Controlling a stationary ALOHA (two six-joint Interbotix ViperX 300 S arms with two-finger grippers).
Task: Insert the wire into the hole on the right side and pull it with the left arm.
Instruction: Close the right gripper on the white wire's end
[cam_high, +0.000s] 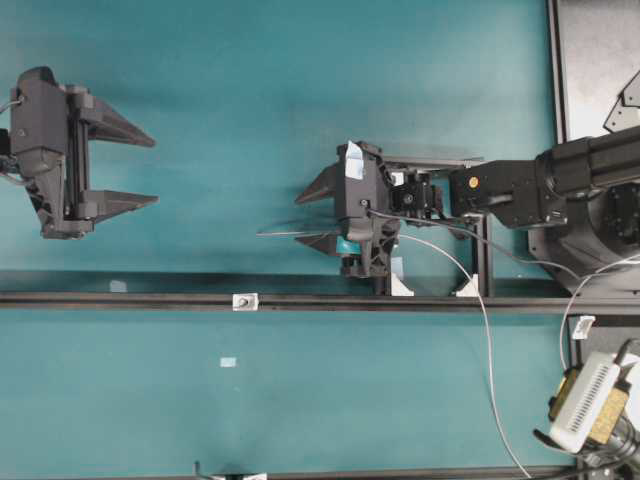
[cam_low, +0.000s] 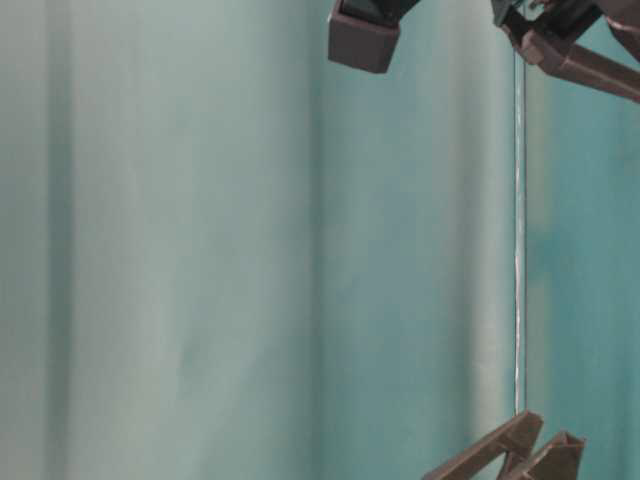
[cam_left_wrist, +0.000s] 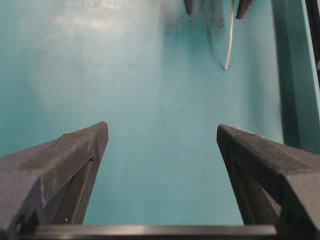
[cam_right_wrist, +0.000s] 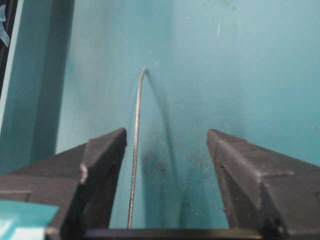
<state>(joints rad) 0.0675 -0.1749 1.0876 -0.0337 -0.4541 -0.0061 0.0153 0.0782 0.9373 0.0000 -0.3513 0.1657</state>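
Observation:
The wire (cam_high: 300, 232) lies on the teal table, its thin pale tip pointing left past my right gripper (cam_high: 303, 218). In the right wrist view the wire (cam_right_wrist: 134, 150) runs between the open fingers, close beside the left finger (cam_right_wrist: 102, 160), with nothing pinching it. The hole is in a small silver block (cam_high: 245, 301) on the black rail, below and left of the wire tip. Far to the left, my left gripper (cam_high: 150, 168) is wide open and holds nothing. Its wrist view shows the wire tip (cam_left_wrist: 229, 42) far ahead of the gripper (cam_left_wrist: 162, 132).
A black rail (cam_high: 420, 301) crosses the table from side to side. A square black frame with white clips (cam_high: 402, 287) stands under the right arm. A beige ribbed box (cam_high: 585, 402) sits at the lower right, and a black platform (cam_high: 600, 60) at the upper right.

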